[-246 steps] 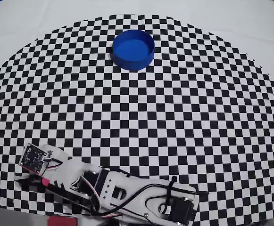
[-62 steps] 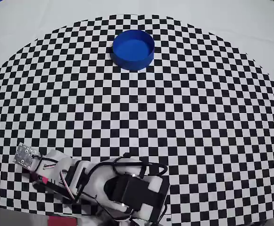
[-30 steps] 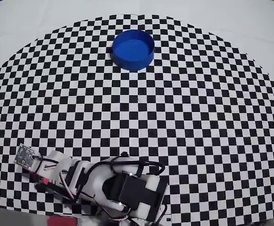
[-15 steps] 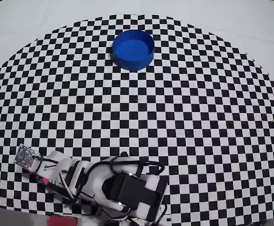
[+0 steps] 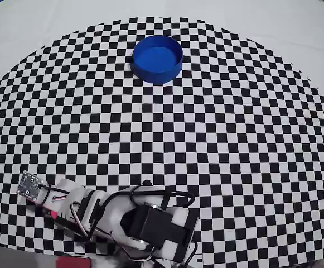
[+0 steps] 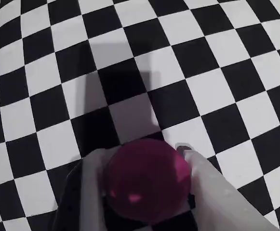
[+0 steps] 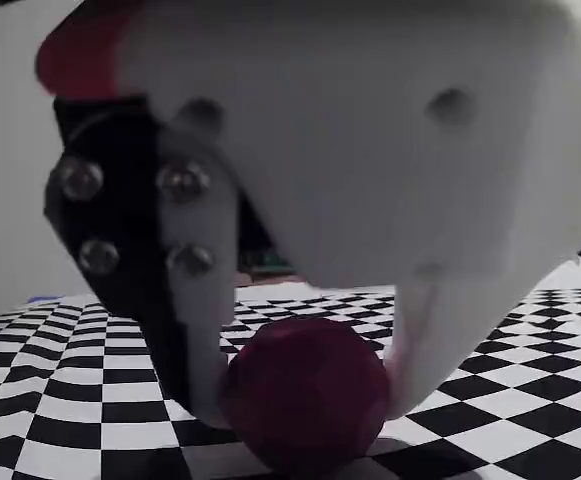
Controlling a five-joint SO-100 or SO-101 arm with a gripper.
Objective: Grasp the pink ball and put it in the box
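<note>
A: Item 1, pink ball (image 6: 147,178) – loc?
B: Wrist view: low centre, on the checkered mat (image 6: 188,62), between both white fingers (image 6: 89,192) of the gripper (image 6: 140,154). Fixed view: ball (image 7: 305,400) sits on the mat, a finger touching each side. Jaws closed onto it, gap = ball width.
A: Item 2, box (image 5: 157,58)?
B: Overhead view: blue tub, top centre of mat, well apart from the arm (image 5: 122,220) at bottom left. Inside shows blue floor only.
A: Obstructions?
B: Overhead view: arm body covers ball + gripper. Mat between arm and box carries no other items.
A: Changes vs 0.5 s ago?
B: Arm pose approx. same; box unmoved. Vs 8.2 s ago: arm folded in, more compact.
</note>
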